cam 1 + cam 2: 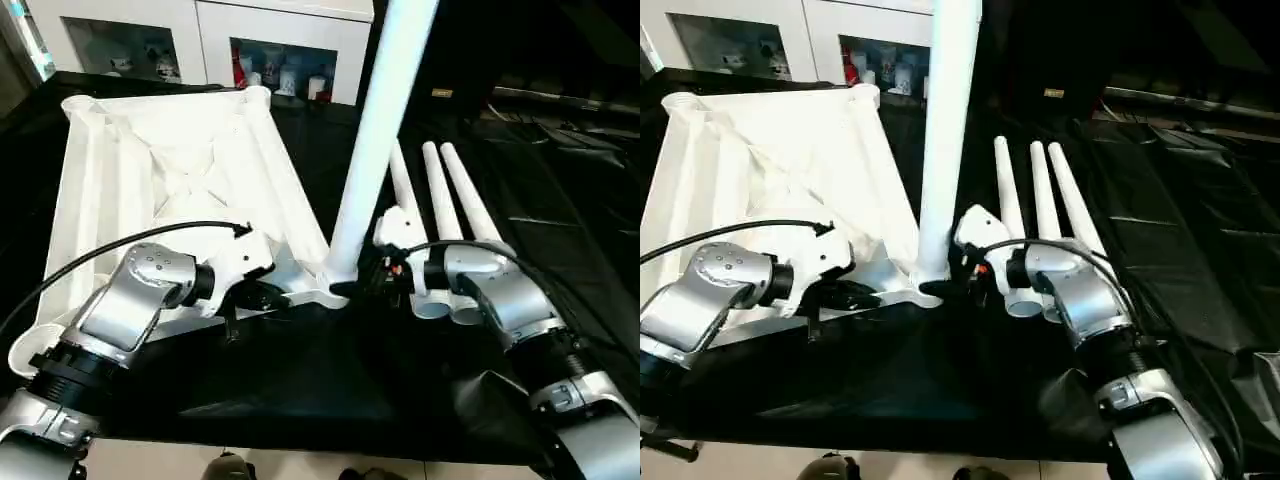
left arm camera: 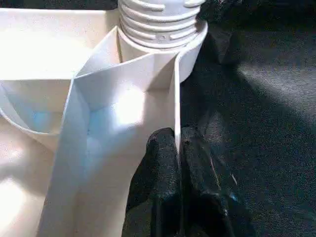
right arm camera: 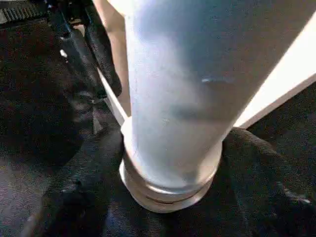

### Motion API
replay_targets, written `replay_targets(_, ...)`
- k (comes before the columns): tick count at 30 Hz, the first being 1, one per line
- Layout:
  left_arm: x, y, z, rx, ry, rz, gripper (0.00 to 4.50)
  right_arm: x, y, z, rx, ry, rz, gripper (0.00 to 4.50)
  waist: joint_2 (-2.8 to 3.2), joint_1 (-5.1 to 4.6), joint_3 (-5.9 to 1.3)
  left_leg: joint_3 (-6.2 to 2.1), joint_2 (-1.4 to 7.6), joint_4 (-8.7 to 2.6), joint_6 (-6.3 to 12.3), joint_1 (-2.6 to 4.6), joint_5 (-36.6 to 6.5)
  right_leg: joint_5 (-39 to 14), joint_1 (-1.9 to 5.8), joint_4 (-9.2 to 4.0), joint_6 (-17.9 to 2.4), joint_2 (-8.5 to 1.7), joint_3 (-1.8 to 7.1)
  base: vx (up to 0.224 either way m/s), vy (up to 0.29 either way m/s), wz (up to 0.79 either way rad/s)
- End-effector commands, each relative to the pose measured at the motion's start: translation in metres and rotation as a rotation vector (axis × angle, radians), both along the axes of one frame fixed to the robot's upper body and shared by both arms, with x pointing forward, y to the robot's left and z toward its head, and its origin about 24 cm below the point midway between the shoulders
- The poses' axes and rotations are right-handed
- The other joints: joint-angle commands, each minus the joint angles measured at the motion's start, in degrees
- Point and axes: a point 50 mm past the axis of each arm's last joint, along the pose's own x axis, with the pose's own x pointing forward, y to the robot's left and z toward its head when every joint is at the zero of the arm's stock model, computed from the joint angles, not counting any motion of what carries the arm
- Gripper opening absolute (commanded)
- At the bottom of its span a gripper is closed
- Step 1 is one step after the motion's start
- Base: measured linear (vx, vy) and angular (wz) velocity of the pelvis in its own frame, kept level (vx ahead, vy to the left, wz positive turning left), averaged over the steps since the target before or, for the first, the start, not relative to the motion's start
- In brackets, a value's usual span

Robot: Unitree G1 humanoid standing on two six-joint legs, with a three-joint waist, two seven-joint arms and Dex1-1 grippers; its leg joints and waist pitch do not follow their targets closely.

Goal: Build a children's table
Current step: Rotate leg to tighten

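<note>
The white tabletop [image 1: 170,170] lies upside down on the black cloth, ribbed underside up. One white leg [image 1: 375,140] stands upright in its near right corner socket [image 1: 335,290]. My right gripper [image 1: 362,282] is shut on this leg just above the socket, its fingers [image 3: 261,168] on either side of the leg [image 3: 182,98]. My left gripper [image 1: 262,296] is shut on the tabletop's thin rim wall [image 2: 175,89] beside that corner, one black finger [image 2: 160,158] on each face. The leg's threaded end [image 2: 158,22] sits in the socket.
Three more white legs [image 1: 440,190] lie side by side on the cloth, behind my right forearm. A white glass-door cabinet [image 1: 200,40] with small items stands at the back. Black cloth [image 1: 330,380] covers the table in front of the tabletop.
</note>
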Motion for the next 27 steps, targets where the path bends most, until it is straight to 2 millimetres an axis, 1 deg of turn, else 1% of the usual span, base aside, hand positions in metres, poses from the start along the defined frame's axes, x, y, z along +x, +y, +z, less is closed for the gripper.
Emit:
replay_targets(1, -0.006, -0.012, 0.004, -0.019, -0.004, -0.086, 0.0, -0.002, -0.001, -0.004, 0.0, 0.014, 0.001, 2.9, 0.68, -0.13, -4.24, -0.4, 2.36, -3.37, 2.95, 1.06, -4.75, -1.68, 3.29, -2.88, -14.04, -4.74, 3.13, 0.0, 0.0, 0.0)
replay_targets(4, -0.005, -0.012, 0.003, -0.019, -0.005, -0.087, 0.0, -0.002, 0.001, -0.007, -0.002, 0.022, 0.0, 2.78, 0.71, -0.16, -4.2, -0.4, 2.35, -3.36, 2.88, 1.07, -4.87, -1.78, 3.24, -2.89, -14.05, -4.72, 3.14, 0.0, 0.0, 0.0)
replay_targets(5, -0.005, -0.013, 0.003, -0.019, -0.005, -0.086, 0.0, -0.002, 0.001, -0.007, -0.002, 0.023, -0.001, 2.75, 0.82, -0.14, -4.16, -0.43, 2.36, -3.38, 2.85, 1.06, -4.9, -1.76, 3.24, -2.87, -14.08, -4.75, 3.14, 0.0, 0.0, 0.0)
replay_targets(7, -0.005, -0.013, 0.003, -0.019, -0.006, -0.085, 0.0, -0.002, 0.001, -0.008, 0.001, 0.027, -0.008, 2.72, 0.69, -0.21, -4.17, -0.44, 2.33, -3.37, 2.79, 1.03, -5.06, -1.96, 3.26, -2.88, -14.01, -4.72, 3.13, 0.0, 0.0, 0.0)
replay_targets(11, -0.003, -0.013, 0.003, -0.021, -0.01, -0.064, 0.0, 0.001, 0.001, -0.013, 0.025, 0.045, -0.071, 2.72, 0.7, -0.31, -4.08, -0.44, 2.32, -3.38, 2.61, 1.01, -5.48, -2.75, 3.21, -2.97, -13.92, -4.77, 3.17, 0.0, 0.0, 0.0)
replay_targets(12, -0.003, -0.013, 0.003, -0.021, -0.011, -0.057, 0.0, 0.002, 0.001, -0.013, 0.029, 0.047, -0.087, 2.72, 0.74, -0.39, -4.0, -0.47, 2.35, -3.45, 2.35, 1.0, -6.21, -3.87, 3.17, -3.11, -13.86, -4.81, 3.16, 0.0, 0.0, 0.0)
replay_targets(14, 0.001, -0.013, 0.003, -0.016, -0.026, -0.012, 0.0, 0.006, 0.001, -0.018, 0.046, 0.053, -0.177, 2.72, 0.72, -0.54, -3.78, -0.48, 2.36, -3.56, 1.65, 1.01, -7.71, -6.56, 3.05, -3.43, -13.47, -4.88, 3.21, 0.0, 0.0, 0.0)
replay_targets(15, 0.005, -0.014, 0.002, -0.015, -0.042, 0.032, 0.0, 0.009, 0.002, -0.021, 0.054, 0.057, -0.235, 2.72, 0.7, -0.64, -3.69, -0.54, 2.36, -3.68, 0.87, 1.1, -8.96, -9.17, 2.99, -3.65, -12.89, -4.91, 3.22, 0.0, 0.0, 0.0)
replay_targets(16, 0.011, -0.015, 0.002, -0.017, -0.061, 0.087, 0.0, 0.012, 0.003, -0.024, 0.065, 0.063, -0.303, 2.72, 0.71, -0.8, -3.47, -0.56, 2.29, -3.81, 0.0, 1.18, -10.51, -12.44, 2.81, -4.07, -12.18, -4.95, 3.26, 0.0, 0.0, 0.0)
replay_targets(17, 0.02, -0.018, 0.001, -0.025, -0.094, 0.182, 0.0, 0.017, 0.007, -0.03, 0.082, 0.077, -0.415, 2.72, 0.72, -0.73, -3.55, -0.62, 2.27, -3.81, -0.4, 1.31, -11.14, -13.97, 2.84, -4.21, -11.71, -5.0, 3.23, 0.0, 0.0, 0.0)
replay_targets(18, 0.02, -0.018, 0.001, -0.025, -0.094, 0.182, 0.0, 0.017, 0.007, -0.03, 0.083, 0.077, -0.416, 2.72, 0.68, -0.87, -3.54, -0.68, 2.23, -3.87, -1.0, 1.21, -11.38, -15.45, 2.84, -4.31, -11.18, -5.1, 3.31, 0.0, 0.0, 0.0)
replay_targets(19, 0.026, -0.022, 0.0, -0.029, -0.113, 0.246, 0.0, 0.02, 0.011, -0.034, 0.095, 0.09, -0.51, 2.72, 0.73, -0.88, -3.64, -0.77, 2.27, -3.9, -1.24, 1.25, -11.31, -16.16, 2.86, -4.41, -10.51, -5.16, 3.3, 0.0, 0.0, 0.0)
replay_targets(20, 0.03, -0.028, -0.002, -0.03, -0.117, 0.299, 0.0, 0.024, 0.016, -0.038, 0.105, 0.111, -0.613, 2.72, 0.92, -0.93, -3.62, -0.78, 2.15, -3.86, -1.29, 1.16, -11.35, -16.13, 2.79, -4.41, -10.33, -5.06, 3.29, 0.0, 0.0, 0.0)
replay_targets(21, 0.033, -0.033, -0.004, -0.03, -0.118, 0.336, 0.0, 0.027, 0.02, -0.042, 0.109, 0.131, -0.69, 2.72, 0.86, -1.39, -3.53, -0.83, 2.19, -3.99, -1.91, 1.18, -12.34, -17.15, 2.57, -4.5, -10.4, -5.01, 3.29, 0.0, 0.0, 0.0)
replay_targets(22, 0.033, -0.041, -0.006, -0.03, -0.113, 0.351, 0.0, 0.029, 0.026, -0.044, 0.122, 0.152, -0.757, 2.72, 0.99, -1.41, -3.65, -0.9, 2.09, -3.94, -2.23, 1.32, -12.76, -17.95, 2.58, -4.63, -9.85, -5.03, 3.23, 0.0, 0.0, 0.0)
replay_targets(23, 0.033, -0.046, -0.008, -0.031, -0.11, 0.356, 0.0, 0.03, 0.03, -0.045, 0.129, 0.165, -0.794, 2.72, 0.89, -1.58, -3.65, -0.95, 2.13, -3.97, -2.23, 1.25, -12.78, -17.71, 2.6, -4.58, -9.87, -5.1, 3.23, 0.0, 0.0, 0.0)
replay_targets(24, 0.033, -0.053, -0.009, -0.032, -0.109, 0.355, 0.0, 0.031, 0.036, -0.045, 0.141, 0.177, -0.821, 2.72, 1.08, -1.82, -3.61, -1.0, 2.14, -4.01, -2.22, 1.12, -13.44, -17.8, 2.49, -4.67, -9.64, -5.15, 3.26, 0.0, 0.0, 0.0)
replay_targets(25, 0.032, -0.064, -0.011, -0.031, -0.11, 0.356, 0.0, 0.032, 0.046, -0.044, 0.15, 0.189, -0.849, 2.72, 1.03, -1.91, -3.7, -1.0, 2.1, -3.98, -2.11, 1.14, -13.35, -16.93, 2.53, -4.61, -9.35, -4.98, 3.19, 0.0, 0.0, 0.0)
replay_targets(26, 0.032, -0.068, -0.012, -0.03, -0.112, 0.355, 0.0, 0.032, 0.05, -0.044, 0.152, 0.191, -0.854, 2.72, 1.05, -1.97, -3.66, -1.0, 2.11, -3.97, -1.94, 1.13, -13.29, -16.01, 2.45, -4.56, -9.23, -4.88, 3.17, 0.0, 0.0, 0.0)
replay_targets(27, 0.032, -0.068, -0.012, -0.03, -0.112, 0.355, 0.0, 0.032, 0.051, -0.044, 0.152, 0.191, -0.855, 2.72, 1.03, -2.0, -3.65, -0.99, 2.07, -4.01, -1.83, 1.04, -13.28, -15.71, 2.53, -4.54, -9.14, -4.84, 3.14, 0.0, 0.0, 0.0)
